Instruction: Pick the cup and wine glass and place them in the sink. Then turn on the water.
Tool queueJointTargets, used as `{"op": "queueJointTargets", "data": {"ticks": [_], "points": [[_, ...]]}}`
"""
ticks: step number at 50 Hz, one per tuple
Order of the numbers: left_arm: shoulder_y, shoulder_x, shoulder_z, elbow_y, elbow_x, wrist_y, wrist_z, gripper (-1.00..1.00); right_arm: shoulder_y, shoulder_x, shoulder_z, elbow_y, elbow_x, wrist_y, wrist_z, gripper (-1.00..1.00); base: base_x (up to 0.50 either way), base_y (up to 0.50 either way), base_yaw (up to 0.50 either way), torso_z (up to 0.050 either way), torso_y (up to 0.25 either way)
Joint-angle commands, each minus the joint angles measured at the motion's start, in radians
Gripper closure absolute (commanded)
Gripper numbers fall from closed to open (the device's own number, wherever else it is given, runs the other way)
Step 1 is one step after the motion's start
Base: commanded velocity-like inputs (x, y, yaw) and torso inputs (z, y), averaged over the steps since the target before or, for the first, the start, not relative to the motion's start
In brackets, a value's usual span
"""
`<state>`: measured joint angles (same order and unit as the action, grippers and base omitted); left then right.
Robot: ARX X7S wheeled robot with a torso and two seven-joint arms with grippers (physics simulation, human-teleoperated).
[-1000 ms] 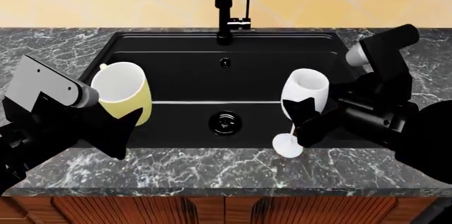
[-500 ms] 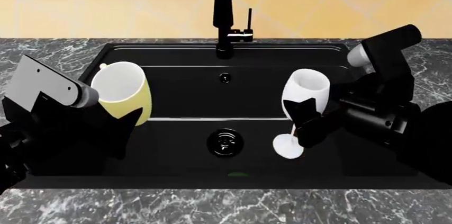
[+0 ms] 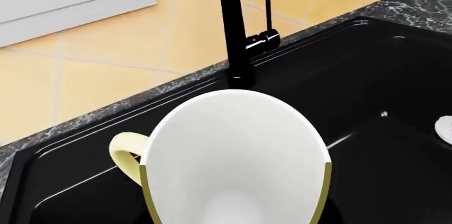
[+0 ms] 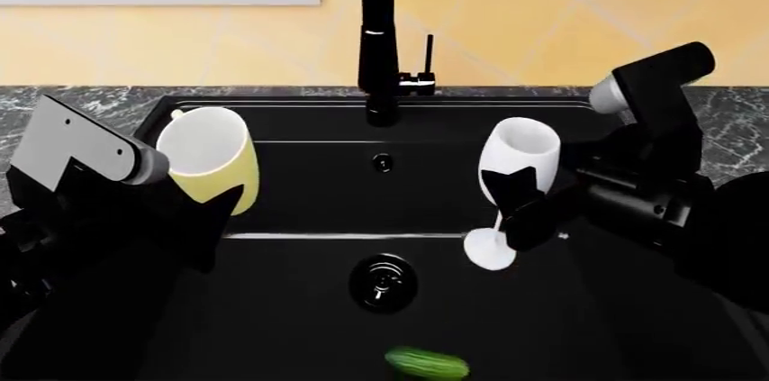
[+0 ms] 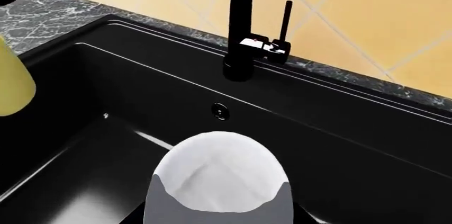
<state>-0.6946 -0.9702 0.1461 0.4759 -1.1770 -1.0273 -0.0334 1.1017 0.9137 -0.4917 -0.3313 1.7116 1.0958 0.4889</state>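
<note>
The pale yellow cup hangs over the left part of the black sink, tilted with its white inside facing up. My left gripper is shut on it from the near side. In the left wrist view the cup fills the near field and its loop handle sticks out sideways. The white wine glass is held nearly upright over the right part of the sink, its round foot below. My right gripper is shut on its bowl. The glass's bowl shows in the right wrist view.
A tall black faucet with a thin side lever rises behind the basin. The round drain lies in the sink floor. A small green object lies on that floor near the front. Grey marble counter flanks the sink.
The head view has moved forward over the sink: the front counter edge has left the picture and the green object has come into sight. Both arms still hold the cup and glass the same way.
</note>
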Motion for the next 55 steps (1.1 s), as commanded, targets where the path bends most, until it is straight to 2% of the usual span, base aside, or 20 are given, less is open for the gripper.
{"op": "queueJointTargets", "data": {"ticks": [1,9,29,44,55], "points": [[-0.005,0.000,-0.004,-0.004,-0.011,0.005,-0.013,1.00,0.006,-0.004,0.000,0.001,-0.022,0.002,-0.014,1.00,0.00,-0.27,0.00,0.000,0.000],[-0.013,0.000,0.000,-0.004,-0.015,0.000,-0.014,1.00,0.003,-0.001,0.001,-0.002,-0.020,-0.003,-0.015,1.00,0.00,-0.27,0.00,0.000,0.001],[-0.027,0.008,0.019,-0.035,0.002,-0.001,-0.012,1.00,0.015,-0.025,-0.011,0.031,-0.070,-0.020,-0.035,1.00,0.00,0.00,0.00,0.001,0.001],[-0.083,0.068,0.076,-0.123,0.077,0.013,-0.003,1.00,0.073,-0.086,-0.053,0.154,-0.196,-0.028,-0.088,1.00,0.00,0.00,0.00,0.000,0.001],[-0.137,0.114,0.134,-0.200,0.129,0.011,0.017,1.00,0.062,-0.084,-0.069,0.202,-0.248,-0.045,-0.121,1.00,0.00,0.00,0.00,0.001,0.000]]}}
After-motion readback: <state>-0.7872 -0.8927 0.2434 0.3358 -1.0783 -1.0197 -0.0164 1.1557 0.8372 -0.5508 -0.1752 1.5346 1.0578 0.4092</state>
